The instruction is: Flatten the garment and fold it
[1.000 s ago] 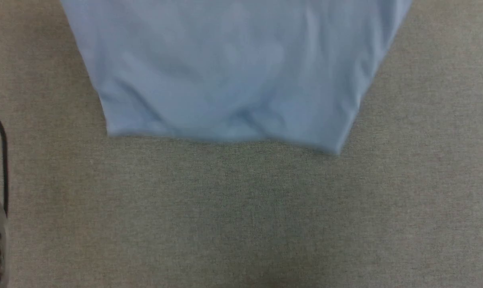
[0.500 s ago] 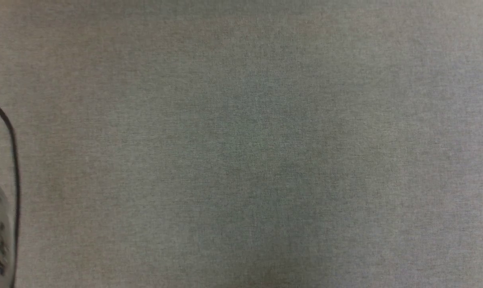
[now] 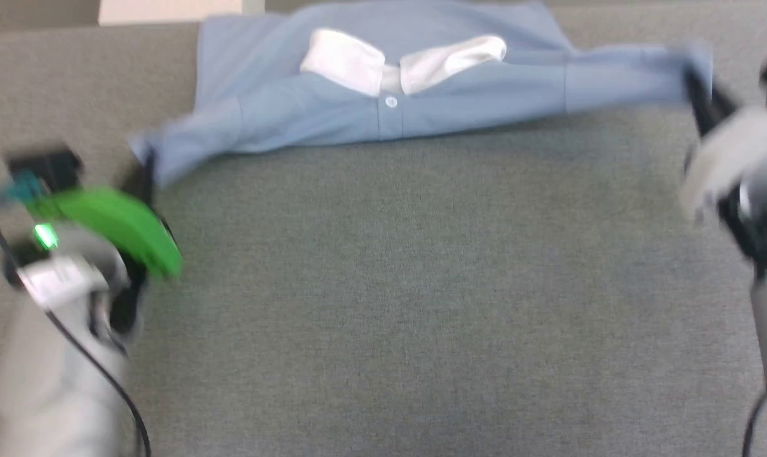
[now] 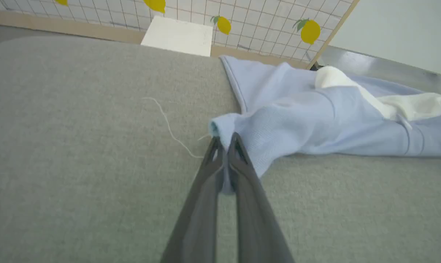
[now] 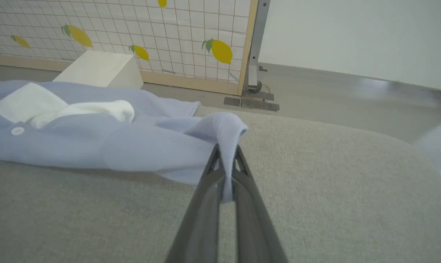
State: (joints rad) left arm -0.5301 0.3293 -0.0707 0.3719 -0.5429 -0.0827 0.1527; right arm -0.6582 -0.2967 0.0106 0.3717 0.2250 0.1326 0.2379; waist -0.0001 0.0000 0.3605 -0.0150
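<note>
1. The left gripper (image 4: 224, 141) has its fingers pressed together on the light-blue polo shirt (image 4: 315, 120), pinching one sleeve end just above the grey fabric surface (image 4: 78, 164).
2. The right gripper (image 5: 226, 151) clamps the opposite sleeve end, with cloth bunched between its fingers and draped over their tips.
3. Between them the shirt lies stretched sideways across the far part of the surface, front up. Its white collar (image 3: 358, 60) is spread open and one button (image 3: 391, 101) shows on the placket.
4. A pale loose thread (image 4: 169, 126) lies on the surface just beside the left fingertips.
5. Beyond the surface's far edge stand a white box (image 5: 100, 69) and a grid panel (image 5: 169, 29) printed with lemons.
</note>
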